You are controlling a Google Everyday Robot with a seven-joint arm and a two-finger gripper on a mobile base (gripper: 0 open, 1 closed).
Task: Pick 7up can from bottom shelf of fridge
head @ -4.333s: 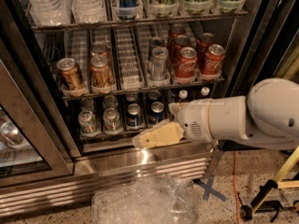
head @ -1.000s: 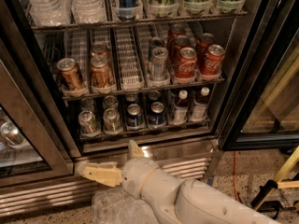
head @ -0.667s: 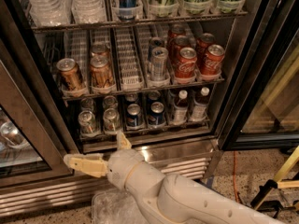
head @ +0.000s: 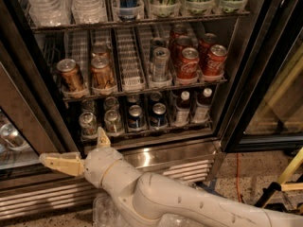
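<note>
The fridge (head: pixel 180 167) stands open in front of me. Its bottom shelf (head: pixel 142 134) holds four pale silver-green 7up cans (head: pixel 88 123) in the left lanes, two in front and two behind. Dark blue Pepsi cans (head: pixel 136 117) and small bottles (head: pixel 181 109) stand to their right. My gripper (head: pixel 71 144) is open and empty, low at the left, in front of the steel base and just below the 7up cans. One finger (head: pixel 57 162) points left, the other (head: pixel 102 138) points up at the shelf's front lip.
The rack above holds bronze cans (head: pixel 70 74) at the left and red Coca-Cola cans (head: pixel 188 63) at the right. A dark door frame (head: pixel 255 79) stands at the right and a glass door (head: pixel 19 136) at the left. Crumpled clear plastic (head: pixel 106 207) lies on the floor.
The arm has swung from the right of the bottom shelf down and to the left. In the last second the gripper slid further left along the fridge base.
</note>
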